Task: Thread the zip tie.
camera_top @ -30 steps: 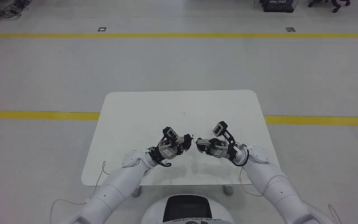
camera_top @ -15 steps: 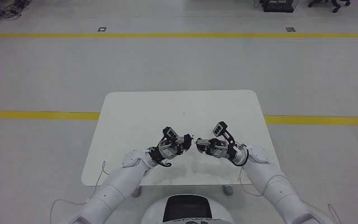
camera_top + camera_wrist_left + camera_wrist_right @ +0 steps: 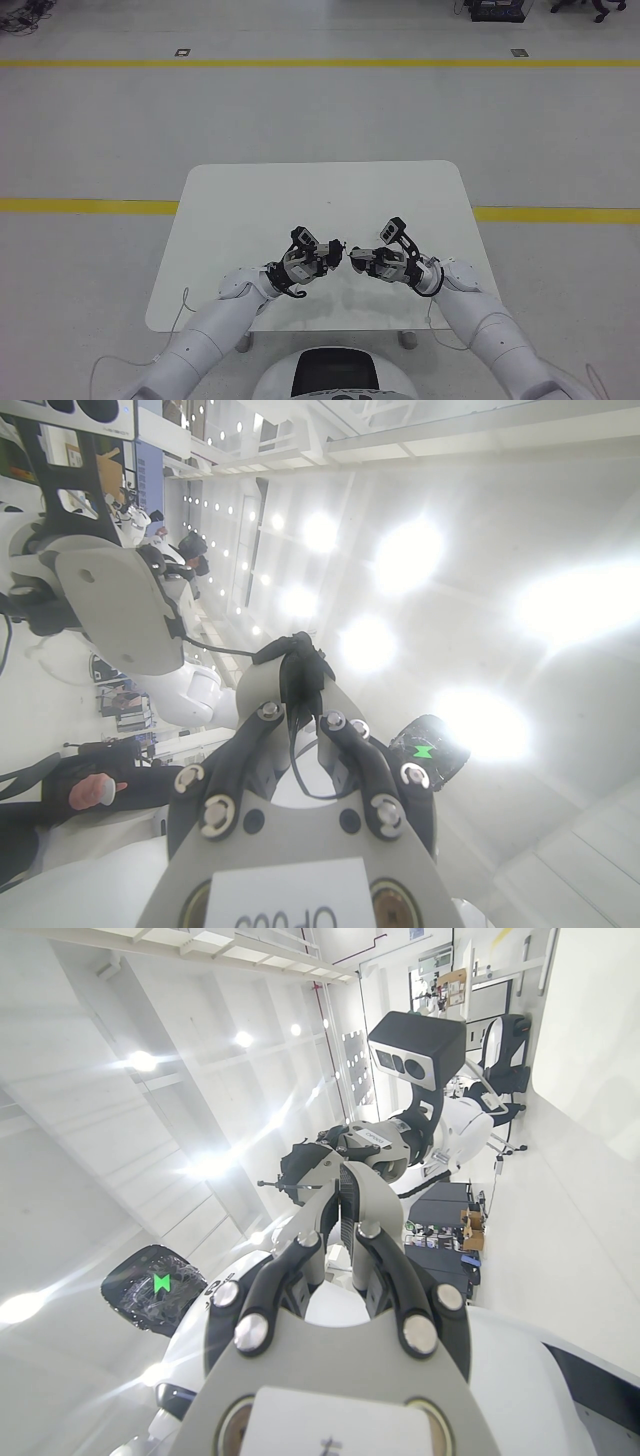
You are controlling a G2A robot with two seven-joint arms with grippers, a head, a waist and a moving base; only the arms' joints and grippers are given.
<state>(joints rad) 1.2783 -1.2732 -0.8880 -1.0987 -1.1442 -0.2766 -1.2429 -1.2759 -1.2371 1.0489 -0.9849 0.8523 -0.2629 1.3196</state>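
Zip tie [image 3: 302,660] bridges labelled left gripper [image 3: 331,254] and right gripper [image 3: 341,1188].

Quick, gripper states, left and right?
Left gripper: closed on the zip tie.
Right gripper: closed, pinching the same zip tie.

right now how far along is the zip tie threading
Done: the zip tie is off the table, with the left fingers pinching one end. In hand: the right fingers grip the strap beside them. Remaining: feeding it through the head; I cannot tell any threading yet.
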